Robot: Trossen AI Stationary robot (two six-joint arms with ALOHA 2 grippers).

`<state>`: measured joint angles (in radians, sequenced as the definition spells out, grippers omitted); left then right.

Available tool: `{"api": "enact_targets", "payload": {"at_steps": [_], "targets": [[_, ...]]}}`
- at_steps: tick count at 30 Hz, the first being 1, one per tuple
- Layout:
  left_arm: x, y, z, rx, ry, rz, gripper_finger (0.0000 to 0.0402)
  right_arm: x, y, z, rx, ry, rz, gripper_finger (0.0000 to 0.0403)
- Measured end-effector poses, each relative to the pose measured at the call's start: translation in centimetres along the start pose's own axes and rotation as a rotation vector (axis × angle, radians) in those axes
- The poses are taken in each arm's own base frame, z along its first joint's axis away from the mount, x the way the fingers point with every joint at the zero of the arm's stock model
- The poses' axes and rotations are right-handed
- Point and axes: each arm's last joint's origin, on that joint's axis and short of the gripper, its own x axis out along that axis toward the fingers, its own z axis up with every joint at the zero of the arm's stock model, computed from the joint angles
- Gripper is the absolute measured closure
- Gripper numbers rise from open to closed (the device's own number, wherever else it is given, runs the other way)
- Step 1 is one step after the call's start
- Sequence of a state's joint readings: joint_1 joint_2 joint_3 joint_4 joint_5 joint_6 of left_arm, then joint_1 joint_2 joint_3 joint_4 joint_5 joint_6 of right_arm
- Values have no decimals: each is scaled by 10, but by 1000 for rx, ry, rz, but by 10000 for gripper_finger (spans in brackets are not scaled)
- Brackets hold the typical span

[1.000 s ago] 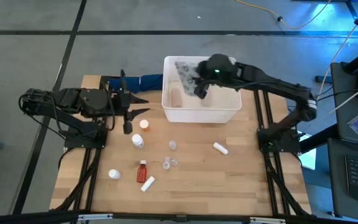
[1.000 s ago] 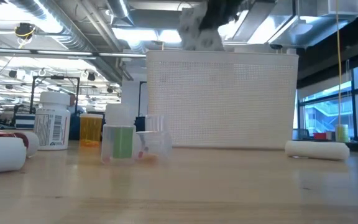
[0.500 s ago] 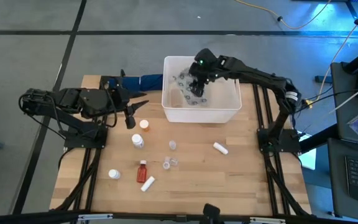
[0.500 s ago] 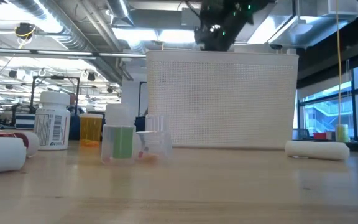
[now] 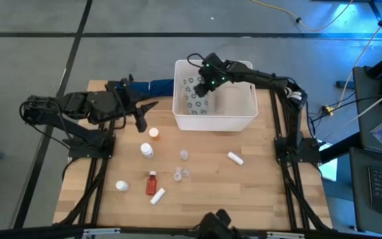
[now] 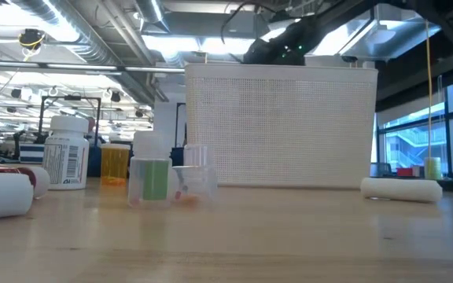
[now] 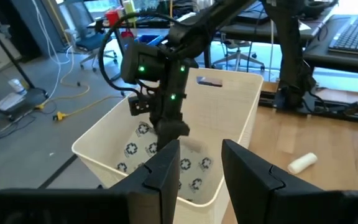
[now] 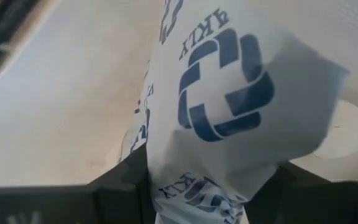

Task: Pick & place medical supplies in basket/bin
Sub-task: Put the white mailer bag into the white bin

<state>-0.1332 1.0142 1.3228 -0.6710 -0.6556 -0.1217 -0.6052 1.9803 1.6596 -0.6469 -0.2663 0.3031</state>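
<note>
The right end effector [image 5: 201,89] has gone lower into the white tub [image 5: 244,121], still pinching the dotted packet [image 5: 194,99]. The left end effector [image 5: 141,118] stays partly spread, holding nothing.

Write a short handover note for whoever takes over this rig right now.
Right gripper: down inside the white bin, shut on the patterned packet, not yet released.
Left gripper: holds nothing, fingers apart, hovering left of the bin above the orange bottle.
Done: the packet is in the bin.
Left on the table: white bottles, red bottle, clear cups, two white tubes, all in front of the bin.
</note>
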Motion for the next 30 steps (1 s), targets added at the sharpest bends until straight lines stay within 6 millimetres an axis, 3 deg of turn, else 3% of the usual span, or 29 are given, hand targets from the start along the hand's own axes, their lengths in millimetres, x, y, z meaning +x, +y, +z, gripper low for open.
{"api": "enact_targets", "payload": {"at_steps": [19,30], "targets": [[9,-4,-17,-8,60,13,288,9,2,2,22,-55,-68,222],[9,-4,-16,-12,55,10,288,32,6,-5,55,-18,-69,198]]}}
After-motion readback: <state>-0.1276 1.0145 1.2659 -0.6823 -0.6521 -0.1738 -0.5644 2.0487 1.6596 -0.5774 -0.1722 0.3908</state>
